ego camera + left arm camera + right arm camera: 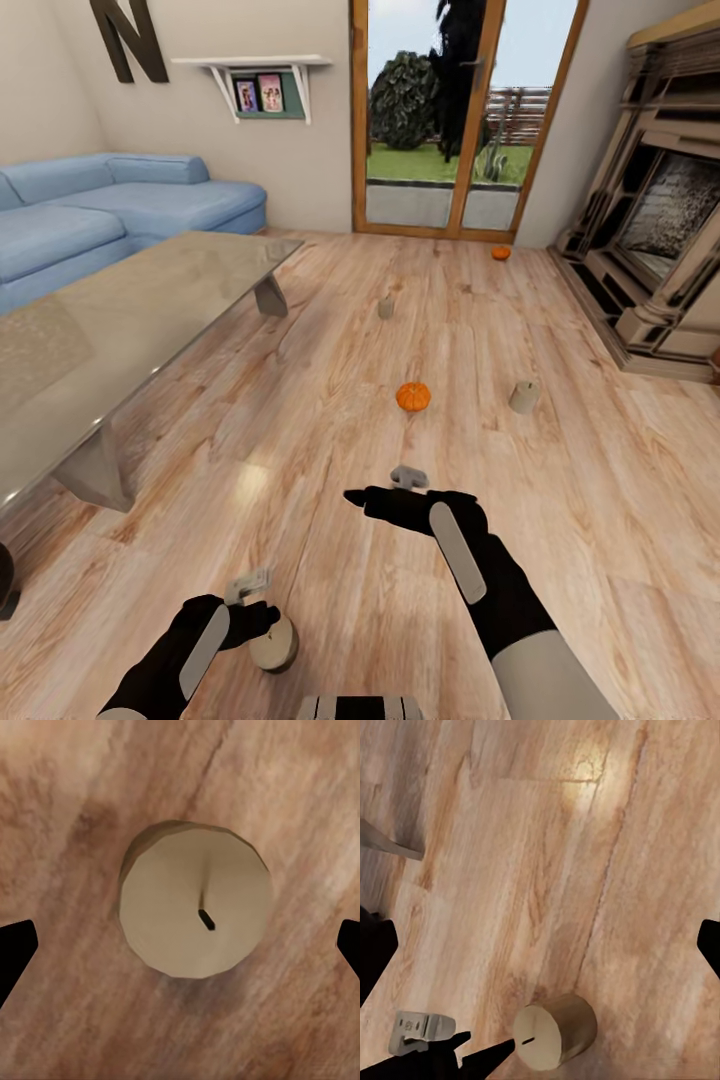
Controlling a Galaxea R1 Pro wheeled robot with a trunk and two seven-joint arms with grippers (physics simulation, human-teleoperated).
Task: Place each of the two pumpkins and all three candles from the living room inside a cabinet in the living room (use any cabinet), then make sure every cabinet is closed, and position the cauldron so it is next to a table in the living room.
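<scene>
While the left gripper (pixel 262 600) is held directly above the nearest candle (pixel 273 644), its jaws are spread wide, one black fingertip (pixel 15 952) seen at either side of the upright candle (pixel 196 907) without contact. The right gripper (pixel 385 487) is extended over bare wood floor (pixel 330 400), jaws also wide and empty. Relative to the glass table (pixel 110 330), one pumpkin (pixel 413 396) lies to the right, with a second candle (pixel 524 396) to the right of that. A third candle (pixel 386 307) and second pumpkin (pixel 501 253) are noted toward the glass door (pixel 450 110).
</scene>
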